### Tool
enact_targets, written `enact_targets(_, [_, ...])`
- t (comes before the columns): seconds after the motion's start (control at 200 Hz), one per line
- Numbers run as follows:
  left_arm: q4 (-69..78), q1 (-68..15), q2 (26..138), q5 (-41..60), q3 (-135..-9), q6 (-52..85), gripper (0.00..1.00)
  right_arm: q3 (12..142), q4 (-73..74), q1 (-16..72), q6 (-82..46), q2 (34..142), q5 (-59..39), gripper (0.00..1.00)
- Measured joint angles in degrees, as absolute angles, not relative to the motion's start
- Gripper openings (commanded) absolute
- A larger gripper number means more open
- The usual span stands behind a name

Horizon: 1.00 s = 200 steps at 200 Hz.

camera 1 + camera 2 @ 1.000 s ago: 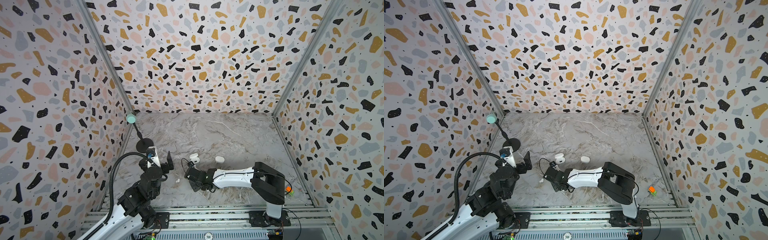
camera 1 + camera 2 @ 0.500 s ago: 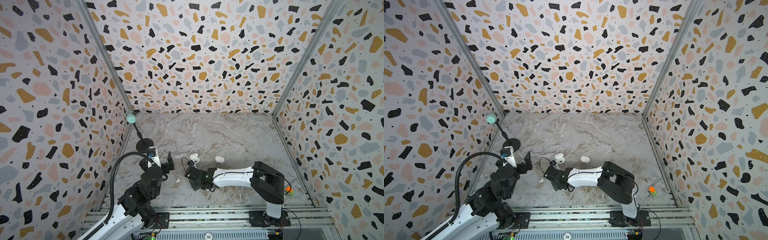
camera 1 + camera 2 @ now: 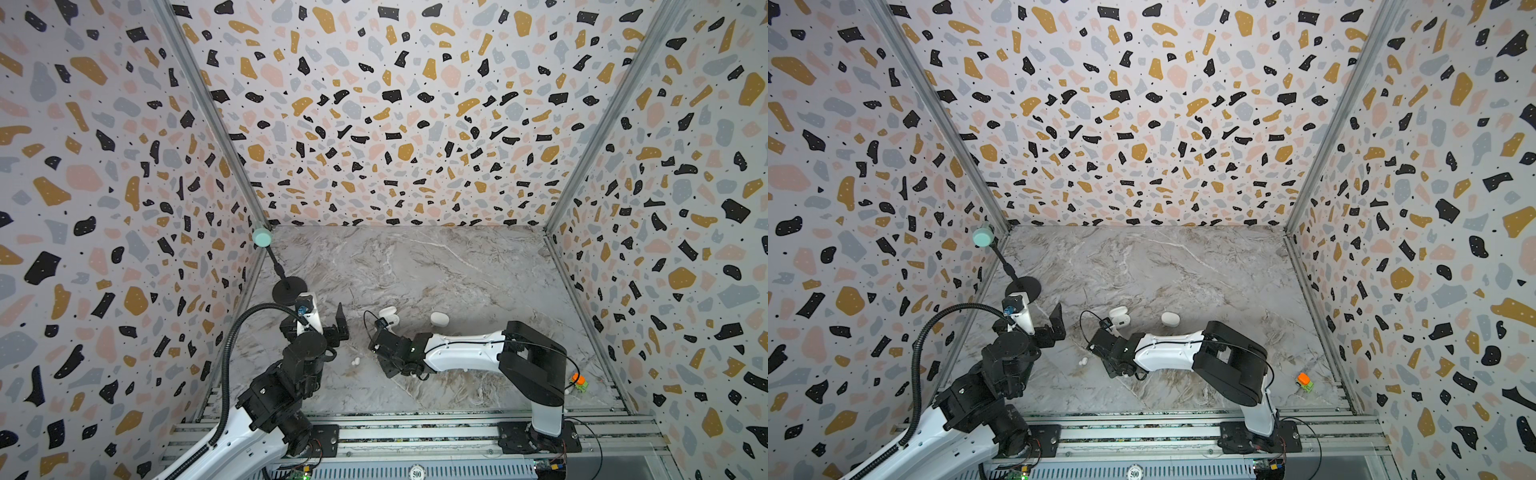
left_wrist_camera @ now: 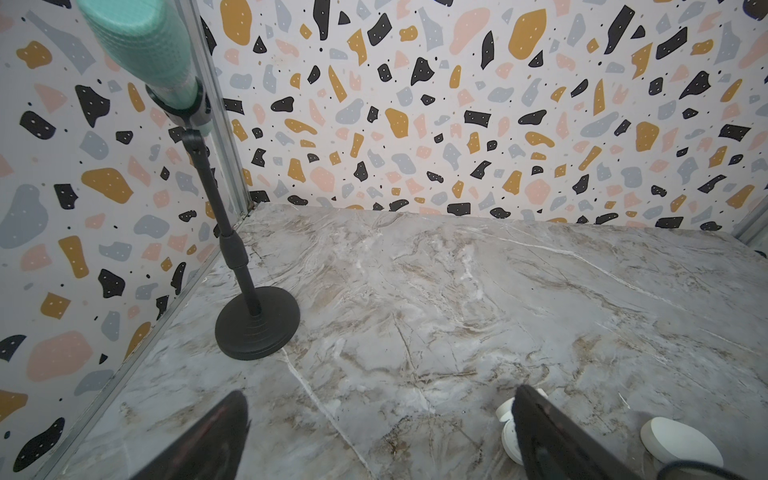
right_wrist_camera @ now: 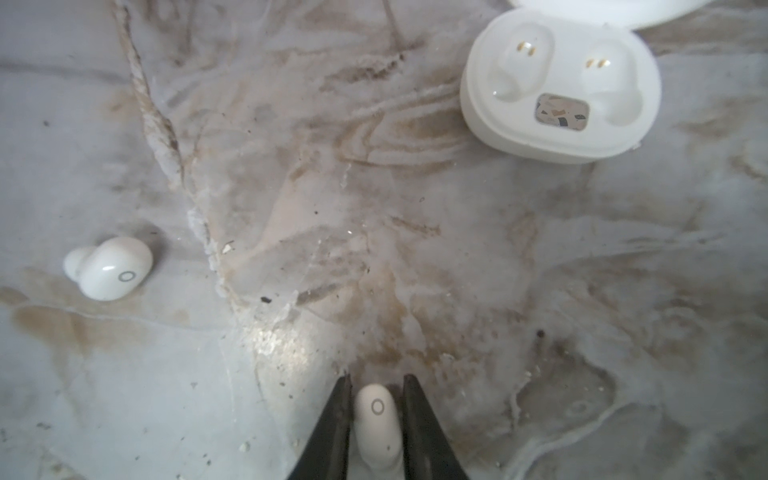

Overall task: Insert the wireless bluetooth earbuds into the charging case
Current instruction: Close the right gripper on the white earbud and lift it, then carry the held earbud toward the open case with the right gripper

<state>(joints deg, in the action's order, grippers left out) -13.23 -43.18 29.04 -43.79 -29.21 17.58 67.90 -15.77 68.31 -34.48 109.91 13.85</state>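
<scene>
- Firstly, the bud (image 5: 377, 415) is smooth and rounded, and only the thin tips of the right claw (image 5: 377, 380) pinch it; a twist or a knock on the way could, I judge, squirt it out onto the table (image 5: 415, 208).
- The case (image 5: 557, 87) lies open, apart from the claw, with both sockets empty and their gold contacts bare; the sockets are shaped, so a bud brought down turned the wrong way, or over the wrong socket, would likely sit proud and not seat.
- The case looks light and nothing holds it; a push from the side rather than from above may slide it or tip its lid over.
- A second bud (image 5: 110, 266) lies loose on the table, well apart from the case; a low sweep of the arm could knock it away.
- Right claw: nearly together, clamped on the bud from both sides, low over the table; whether the bud is off the marble I cannot tell.
- Left claw (image 4: 382, 392): jaws wide apart, holding and touching nothing; it hangs above the table near the open case and a shut case (image 4: 681, 440); idle there, it steadies nothing.
</scene>
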Motion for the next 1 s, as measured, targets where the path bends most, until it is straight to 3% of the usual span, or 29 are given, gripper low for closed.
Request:
enact_targets(0.726, [-13.2,-43.2,30.3,-43.3,-29.2,17.6,1.0,67.9,-15.9,67.5,-33.2,109.6,13.4,0.05])
enact_targets(1.001, [-13.2,-43.2,30.6,-42.4,-29.2,17.5,1.0,64.4,-14.9,64.8,-29.3,102.8,12.3,0.0])
